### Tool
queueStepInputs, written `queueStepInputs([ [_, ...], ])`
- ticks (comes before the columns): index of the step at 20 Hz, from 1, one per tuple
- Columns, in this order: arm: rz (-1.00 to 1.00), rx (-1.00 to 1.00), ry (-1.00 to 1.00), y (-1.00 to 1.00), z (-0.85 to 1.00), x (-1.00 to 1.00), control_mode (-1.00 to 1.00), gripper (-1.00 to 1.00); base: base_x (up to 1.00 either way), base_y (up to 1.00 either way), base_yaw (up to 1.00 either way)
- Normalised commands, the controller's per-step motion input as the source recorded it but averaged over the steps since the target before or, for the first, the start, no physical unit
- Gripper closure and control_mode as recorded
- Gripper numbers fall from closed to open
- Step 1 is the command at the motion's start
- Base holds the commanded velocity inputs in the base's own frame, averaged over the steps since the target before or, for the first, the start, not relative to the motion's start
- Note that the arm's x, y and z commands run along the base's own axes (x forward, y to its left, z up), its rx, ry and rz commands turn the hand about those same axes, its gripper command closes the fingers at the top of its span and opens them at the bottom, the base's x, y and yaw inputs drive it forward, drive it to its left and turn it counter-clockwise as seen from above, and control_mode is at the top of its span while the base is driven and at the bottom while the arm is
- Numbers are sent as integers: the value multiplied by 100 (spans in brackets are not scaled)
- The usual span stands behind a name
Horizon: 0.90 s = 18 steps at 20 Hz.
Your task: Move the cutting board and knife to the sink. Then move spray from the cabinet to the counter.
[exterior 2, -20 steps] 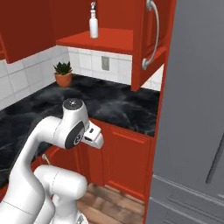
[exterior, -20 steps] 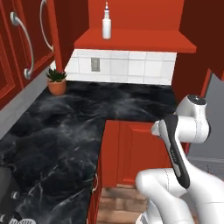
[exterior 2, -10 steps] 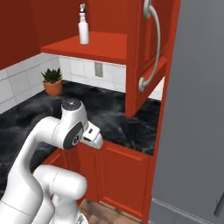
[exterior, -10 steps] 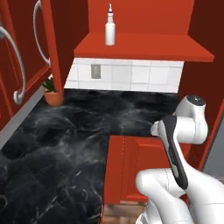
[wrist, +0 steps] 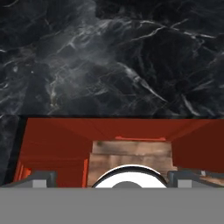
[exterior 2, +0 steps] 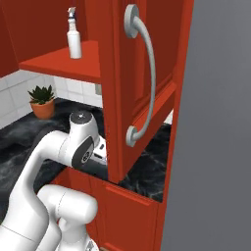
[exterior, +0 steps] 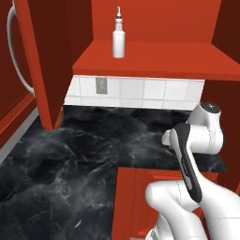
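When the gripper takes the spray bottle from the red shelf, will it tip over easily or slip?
The spray is tall and slim on a narrow base, so a sideways nudge would probably topple it. Its smooth white body looks rigid but possibly slippery. It stands back from the cabinet shelf's front edge, but it could still fall off.

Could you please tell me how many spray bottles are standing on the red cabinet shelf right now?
1. The spray stands upright on the cabinet shelf, toward its left end, above the counter. Others could be hidden behind the open door.
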Motion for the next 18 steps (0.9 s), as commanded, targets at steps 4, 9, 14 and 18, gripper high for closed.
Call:
queueStepInputs([
  [4, 0, 0, 0, 0, 0, 0, 100, -100, 47, 8, 0],
  [9, 0, 0, 0, 0, 0, 0, 100, -100, 43, 6, 0],
  [14, 0, 0, 0, 0, 0, 0, 100, -100, 2, 0, 0],
  [18, 0, 0, 0, 0, 0, 0, 100, -100, 0, 0, 0],
])
